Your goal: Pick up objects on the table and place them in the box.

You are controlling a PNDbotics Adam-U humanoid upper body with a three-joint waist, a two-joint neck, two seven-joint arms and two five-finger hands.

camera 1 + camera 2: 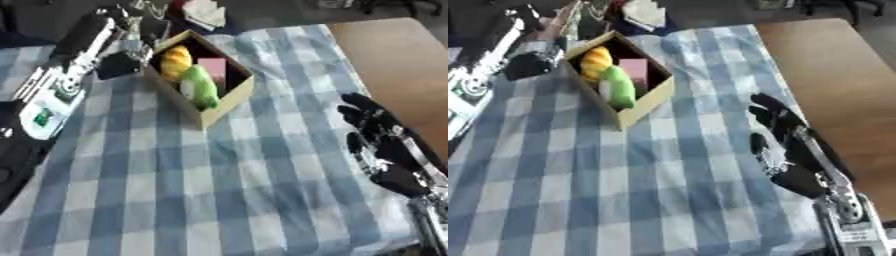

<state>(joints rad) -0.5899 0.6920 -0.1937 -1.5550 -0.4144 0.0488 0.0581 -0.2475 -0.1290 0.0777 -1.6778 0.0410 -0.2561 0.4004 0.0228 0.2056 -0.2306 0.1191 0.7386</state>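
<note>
Blue-checked cloth (219, 190) covers the table; bare wooden tabletop (402, 65) on right.

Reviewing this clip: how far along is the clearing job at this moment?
Looks nearly or fully done. The box already holds a yellow object, a green object and a pink object. No loose item shows on the checked cloth. The right robot hand hovers open and empty above the cloth; the left robot hand sits beside the box, its fingers unclear.
</note>
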